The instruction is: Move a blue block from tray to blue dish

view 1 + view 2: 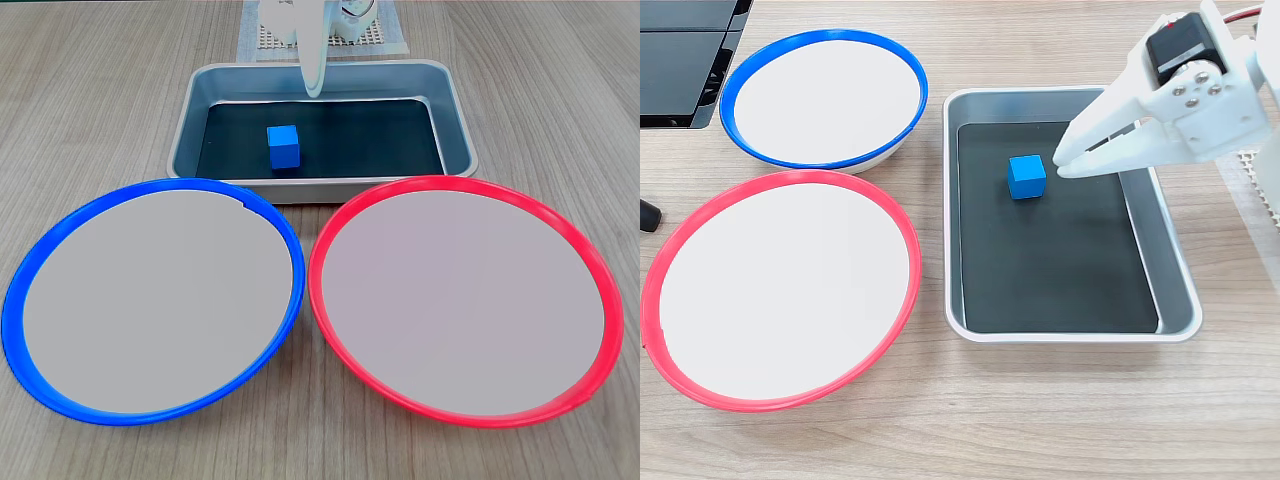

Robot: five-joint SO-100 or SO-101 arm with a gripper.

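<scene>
The blue block [284, 146] [1027, 177] lies on the dark bottom of the silver tray [188, 125] [951, 220], apart from its walls. In a fixed view from above, my white gripper [1060, 166] reaches in from the right. Its fingertips are together just right of the block, with nothing between them. In the front fixed view the gripper [317, 90] hangs over the tray's far part, behind the block. The blue dish [150, 300] [820, 95], blue-rimmed with a pale centre, holds nothing and sits beside the tray.
A red-rimmed dish [465, 300] [780, 290] of the same size lies next to the blue one. A white mesh mat [385, 38] [1265, 190] lies under the arm's base. A black device [680, 60] fills one corner of the wooden table.
</scene>
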